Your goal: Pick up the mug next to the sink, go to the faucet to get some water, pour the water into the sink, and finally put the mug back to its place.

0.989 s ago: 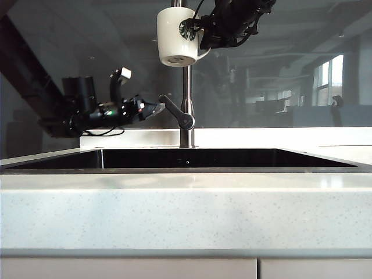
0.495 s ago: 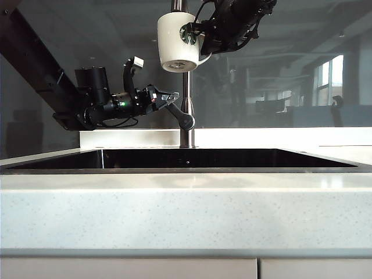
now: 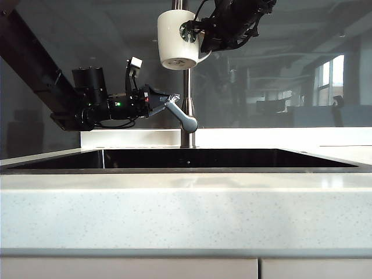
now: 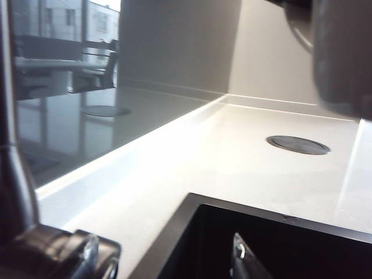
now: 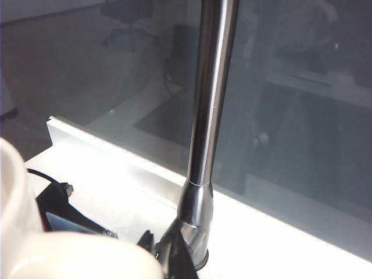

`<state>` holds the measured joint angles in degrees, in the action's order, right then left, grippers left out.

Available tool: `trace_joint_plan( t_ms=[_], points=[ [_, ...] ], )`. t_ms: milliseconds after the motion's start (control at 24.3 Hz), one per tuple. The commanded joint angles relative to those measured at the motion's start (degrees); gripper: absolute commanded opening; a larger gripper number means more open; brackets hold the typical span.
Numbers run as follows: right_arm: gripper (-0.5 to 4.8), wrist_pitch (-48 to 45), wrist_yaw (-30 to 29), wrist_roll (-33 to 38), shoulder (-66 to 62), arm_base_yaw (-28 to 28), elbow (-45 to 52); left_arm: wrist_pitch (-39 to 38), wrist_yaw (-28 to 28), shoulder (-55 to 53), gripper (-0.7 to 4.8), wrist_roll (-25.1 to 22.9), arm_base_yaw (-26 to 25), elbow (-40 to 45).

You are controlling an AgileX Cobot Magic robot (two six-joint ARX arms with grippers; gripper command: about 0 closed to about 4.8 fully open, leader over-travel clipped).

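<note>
The white mug [image 3: 177, 38] with its green logo hangs high at the top of the exterior view, in front of the upper pipe of the faucet [image 3: 186, 87]. My right gripper [image 3: 200, 32] is shut on its handle side; the mug's white rim [image 5: 58, 256] fills a corner of the right wrist view. My left gripper [image 3: 168, 102] is open at the tip of the faucet's lever handle [image 3: 181, 115], its jaws on either side of the tip. One fingertip [image 4: 239, 254] shows over the dark sink [image 3: 192, 158]. No water is visible.
A pale speckled counter [image 3: 186, 215] runs across the front, with a glass wall behind the faucet. A round dark disc [image 4: 297, 145] lies flat in the counter beyond the sink's corner.
My left gripper has risen and moved right to the lever's tip, and the lever has shifted slightly right. The mug and the right gripper have stayed in place.
</note>
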<state>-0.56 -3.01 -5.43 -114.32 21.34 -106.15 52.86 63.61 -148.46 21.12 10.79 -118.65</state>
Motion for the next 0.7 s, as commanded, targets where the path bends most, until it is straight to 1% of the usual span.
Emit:
trace_joint_plan(
  t_ms=[41, 165, 289, 536, 701],
  points=[
    [-0.05, -4.17, -0.09, 0.85, 1.03, 0.02, -1.2, 2.08, 3.61, 0.15, 2.86, 1.88, 0.57, -0.57],
    [-0.05, -4.2, -0.09, 0.87, 1.03, 0.02, -1.2, 2.14, 5.51, 0.15, 2.86, 3.02, 0.57, -0.57],
    [-0.05, -4.2, -0.09, 0.87, 1.03, 0.02, -1.2, 2.1, 7.02, 0.15, 2.86, 3.1, 0.57, -0.57],
    [-0.05, -4.2, -0.11, 0.9, 1.03, 0.02, -1.2, 2.08, 5.6, 0.15, 2.86, 1.38, 0.57, -0.57],
    [-0.05, -4.22, -0.11, 0.9, 1.05, 0.02, -1.2, 2.08, 5.38, 0.15, 2.86, 1.36, 0.57, -0.57]
  ],
)
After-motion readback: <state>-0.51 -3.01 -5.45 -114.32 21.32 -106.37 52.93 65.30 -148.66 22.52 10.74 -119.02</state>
